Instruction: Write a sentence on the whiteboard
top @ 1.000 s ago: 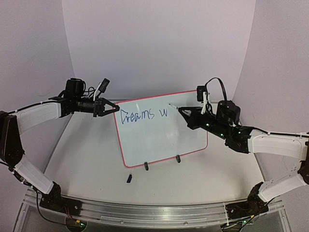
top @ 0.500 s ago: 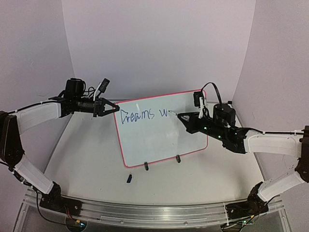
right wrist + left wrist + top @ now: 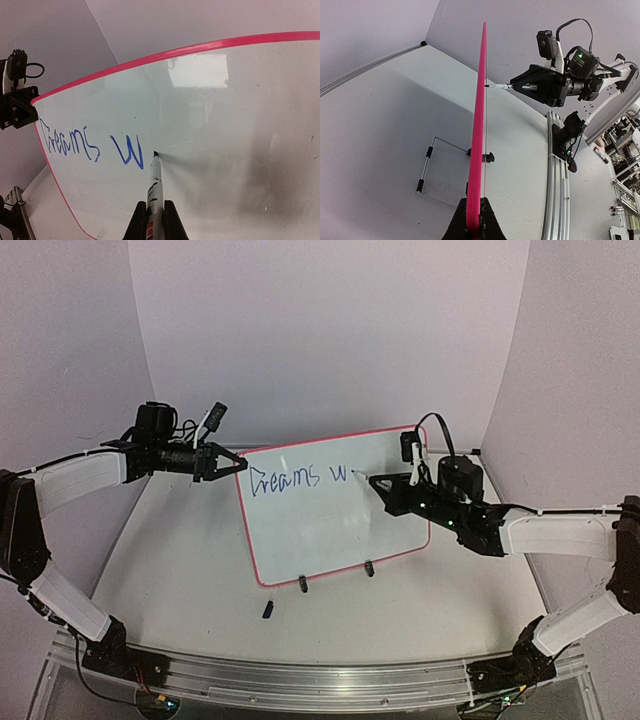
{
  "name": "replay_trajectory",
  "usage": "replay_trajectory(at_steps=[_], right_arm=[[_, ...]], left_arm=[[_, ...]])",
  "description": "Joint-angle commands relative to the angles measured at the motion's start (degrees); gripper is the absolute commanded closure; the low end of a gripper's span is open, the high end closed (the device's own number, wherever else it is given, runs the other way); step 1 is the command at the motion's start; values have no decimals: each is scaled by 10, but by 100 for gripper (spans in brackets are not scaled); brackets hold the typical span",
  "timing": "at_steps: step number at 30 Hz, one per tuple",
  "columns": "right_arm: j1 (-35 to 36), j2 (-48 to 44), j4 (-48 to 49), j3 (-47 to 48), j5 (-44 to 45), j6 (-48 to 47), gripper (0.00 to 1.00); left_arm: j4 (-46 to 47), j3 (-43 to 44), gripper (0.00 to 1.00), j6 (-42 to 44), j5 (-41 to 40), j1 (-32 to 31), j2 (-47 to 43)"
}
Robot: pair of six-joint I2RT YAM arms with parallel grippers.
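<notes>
Centre of the top view: large flat rectangular whiteboard [image 3: 330, 525] with a thin red-pink rim and rounded corners, standing on its long lower edge on the pale grey table [image 3: 180, 570], on two small black clip feet [image 3: 303, 583]. Gripped at the upper left corner by the black two-finger left gripper [image 3: 239, 468]. At bottom centre of the left wrist view, that left gripper [image 3: 473, 216] clamped on either side of the whiteboard [image 3: 479, 125], seen edge-on as a pink line up the middle of the frame.

Right of centre in the top view: black right gripper [image 3: 384, 484] closed around a slim white marker [image 3: 363, 478], tip against the board face just right of the blue handwriting [image 3: 295, 478]. In the right wrist view, right gripper [image 3: 155, 216] at bottom centre, marker [image 3: 155, 185] pointing up, dark tip touching the whiteboard [image 3: 225, 150] beside the last letter. Handwriting [image 3: 70, 142] at left of that frame, reading roughly "Dreams w".

Lower centre of the top view, on the table near the left foot: small dark object [image 3: 268, 609], too small to identify.
</notes>
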Motion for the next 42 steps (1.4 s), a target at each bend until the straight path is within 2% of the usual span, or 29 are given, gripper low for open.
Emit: replay_trajectory(at_steps=[1, 11, 29, 42], right_arm=[[-2, 11, 23, 24, 7, -5, 100], [-2, 17, 11, 11, -21, -8, 100], [-3, -19, -25, 0, 20, -18, 100], [-3, -7, -24, 29, 15, -31, 100]], left_arm=[[-51, 2, 100, 61, -12, -15, 11], [-51, 1, 100, 61, -12, -15, 13], [-52, 2, 100, 61, -12, -15, 13], [-51, 2, 100, 60, -11, -16, 13]])
